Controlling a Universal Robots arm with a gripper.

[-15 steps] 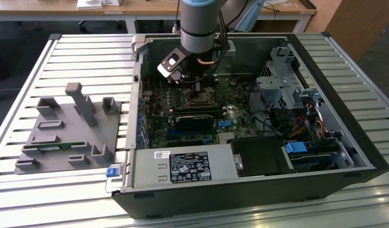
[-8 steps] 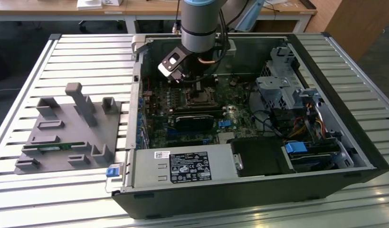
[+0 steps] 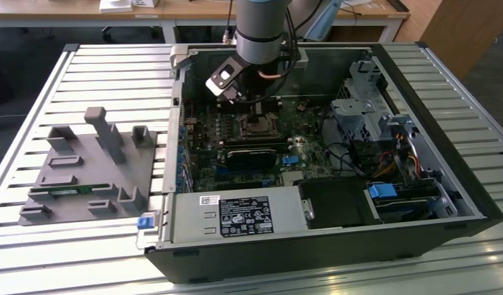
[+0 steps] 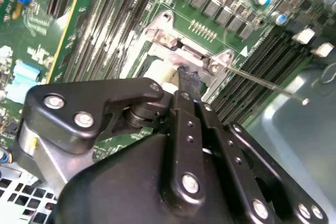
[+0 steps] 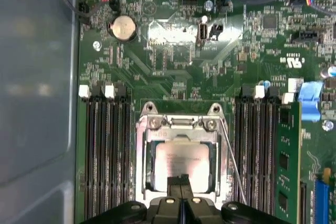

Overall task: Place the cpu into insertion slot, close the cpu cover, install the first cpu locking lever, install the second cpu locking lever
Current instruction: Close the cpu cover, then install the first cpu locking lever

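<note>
The cpu (image 5: 181, 158) lies grey and flat in the insertion slot (image 3: 255, 127) on the green board. The silver cpu cover (image 5: 143, 156) lies down around it, the chip showing through its window. A thin metal locking lever (image 5: 231, 156) runs slanted along one side of the socket; in the second wrist view this lever (image 4: 262, 81) sticks out free over the memory slots. My gripper (image 5: 181, 184) is shut, fingertips together at the cover's near edge, over the chip's rim. In the second wrist view the gripper (image 4: 186, 77) touches the cover's hinge end. In the exterior view the gripper (image 3: 241, 106) hangs over the socket.
Long black memory slots (image 5: 107, 156) flank the socket, with a green memory module (image 5: 287, 161) on one side. The case wall (image 5: 37, 103) stands close by. A coin battery (image 5: 122, 27) sits further up the board. A grey fixture (image 3: 87, 166) lies at the exterior view's left.
</note>
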